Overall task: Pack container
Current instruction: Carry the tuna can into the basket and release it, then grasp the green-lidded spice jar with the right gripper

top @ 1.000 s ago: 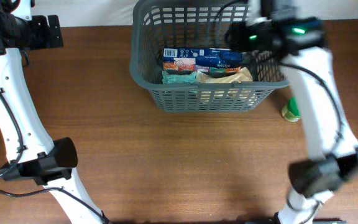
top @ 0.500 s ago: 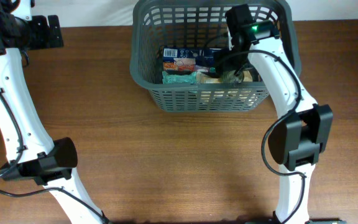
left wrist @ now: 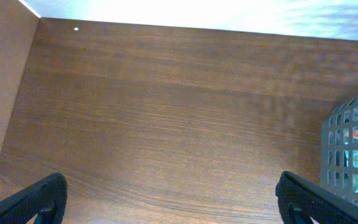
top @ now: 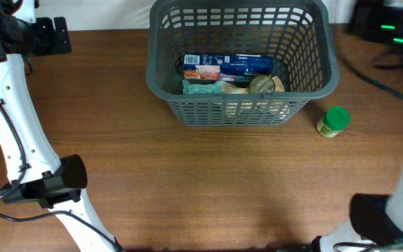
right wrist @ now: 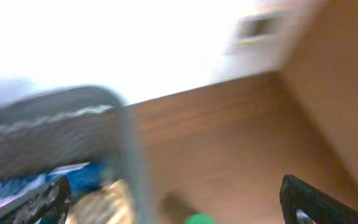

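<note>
The dark grey slotted basket (top: 240,110) stands at the back middle of the table. It holds a blue package (top: 233,65), a teal packet (top: 201,87), a gold packet (top: 277,85) and a small round metal can (top: 261,84). My right arm (top: 390,31) is at the far right, beyond the basket. In the blurred right wrist view my right gripper (right wrist: 176,208) is open and empty, with the basket corner (right wrist: 126,124) to its left. My left gripper (top: 53,35) is at the far left, open and empty over bare wood in the left wrist view (left wrist: 173,205).
A small jar with a green lid (top: 334,120) stands on the table just right of the basket; it also shows in the right wrist view (right wrist: 197,219). The basket's wall shows at the right edge of the left wrist view (left wrist: 353,155).
My right arm reached into the basket, then pulled out to the far right. A round metal can now lies on the gold packet. The left arm has not moved.
</note>
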Controlling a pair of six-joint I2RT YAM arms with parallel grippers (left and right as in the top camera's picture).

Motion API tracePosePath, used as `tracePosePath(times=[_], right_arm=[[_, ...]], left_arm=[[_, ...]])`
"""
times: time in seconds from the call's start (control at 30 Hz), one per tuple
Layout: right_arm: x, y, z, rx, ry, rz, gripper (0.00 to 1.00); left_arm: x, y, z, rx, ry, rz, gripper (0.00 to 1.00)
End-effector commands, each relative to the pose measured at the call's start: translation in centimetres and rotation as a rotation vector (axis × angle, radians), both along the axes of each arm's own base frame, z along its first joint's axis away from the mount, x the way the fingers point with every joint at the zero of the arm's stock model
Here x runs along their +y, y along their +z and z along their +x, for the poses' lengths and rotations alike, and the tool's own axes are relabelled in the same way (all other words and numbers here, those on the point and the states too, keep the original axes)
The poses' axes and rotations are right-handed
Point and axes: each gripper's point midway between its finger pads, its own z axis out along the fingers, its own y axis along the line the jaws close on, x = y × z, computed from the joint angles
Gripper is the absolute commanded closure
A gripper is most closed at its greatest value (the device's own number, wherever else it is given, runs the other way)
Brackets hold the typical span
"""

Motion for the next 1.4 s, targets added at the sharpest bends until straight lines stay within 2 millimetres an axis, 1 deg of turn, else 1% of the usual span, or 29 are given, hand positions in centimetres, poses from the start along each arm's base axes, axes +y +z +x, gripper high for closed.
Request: tracePosePath(times=[0.0,0.03,0.1,0.13,0.17,0.2,0.27,0.3,0.33,0.37,0.4,0.43,0.5,0.53,0.63,0.77,0.87,0.93,1.2,1.3,1.37], right_arm=[[-7.9,-3.6,-1.5,0.070,-0.294,0.110,0.01],[-9.5,-4.8,-2.2,0.098,-0.359,0.141,0.00],[-11.4,-7.7,-3.1,0.177,-0.436,0.195,0.00],[-12.0,-9.7,-3.3,0.233,-0.460,0.225,0.00],[-12.2,-12.5,-3.1,0.304,-0.464,0.266,0.00],[-12.1,-14.8,-2.8,0.361,-0.455,0.296,0.00],[-11.6,-18.7,-2.2,0.447,-0.439,0.339,0.00],[-11.0,-21.0,-1.7,0.491,-0.422,0.365,0.00],[-10.5,-22.8,-1.4,0.521,-0.407,0.386,0.00],[-9.7,-25.2,-1.0,0.557,-0.384,0.418,0.00],[-9.2,-26.6,-0.8,0.578,-0.370,0.437,0.00],[-8.2,-28.6,-0.5,0.608,-0.343,0.468,0.00],[-6.7,-31.4,-0.3,0.647,-0.308,0.497,0.00],[-6.2,-32.4,-0.3,0.660,-0.295,0.503,0.00],[-4.6,-34.7,0.1,0.678,-0.238,0.494,0.00],[-2.9,-36.1,0.8,0.686,-0.167,0.456,0.00],[-2.2,-36.8,0.6,0.703,-0.157,0.444,0.00],[-2.1,-37.5,0.1,0.723,-0.164,0.437,0.01],[-2.0,-40.6,-1.0,0.740,-0.177,0.436,0.01],[-2.0,-41.3,-1.1,0.729,-0.191,0.443,0.01],[-2.0,-41.6,-0.8,0.710,-0.190,0.440,0.02]], left_arm=[[0.0,-0.3,0.1,0.005,0.007,-0.010,0.01],[0.0,-0.3,0.1,0.005,0.006,-0.010,0.01],[0.0,-0.3,0.1,0.005,0.007,-0.010,0.01],[0.0,-0.3,0.1,0.005,0.006,-0.010,0.01],[0.0,-0.3,0.1,0.005,0.007,-0.010,0.01],[0.0,-0.3,0.1,0.005,0.007,-0.010,0.01],[0.0,-0.3,0.1,0.005,0.006,-0.010,0.01],[0.0,-0.3,0.1,0.005,0.007,-0.010,0.01],[0.0,-0.3,0.1,0.005,0.007,-0.010,0.01],[0.0,-0.3,0.1,0.005,0.007,-0.010,0.01],[0.0,-0.3,0.1,0.005,0.006,-0.010,0.01],[0.0,-0.3,0.1,0.005,0.007,-0.010,0.01],[0.0,-0.3,0.1,0.005,0.007,-0.010,0.01],[0.0,-0.3,0.1,0.005,0.006,-0.010,0.01],[0.0,-0.3,0.1,0.005,0.006,-0.010,0.01],[0.0,-0.3,0.1,0.005,0.007,-0.010,0.01],[0.0,-0.3,0.1,0.005,0.007,-0.010,0.01],[0.0,-0.3,0.1,0.005,0.006,-0.010,0.01],[0.0,-0.3,0.1,0.005,0.006,-0.010,0.01],[0.0,-0.3,0.1,0.005,0.006,-0.010,0.01],[0.0,-0.3,0.1,0.005,0.006,-0.010,0.01]])
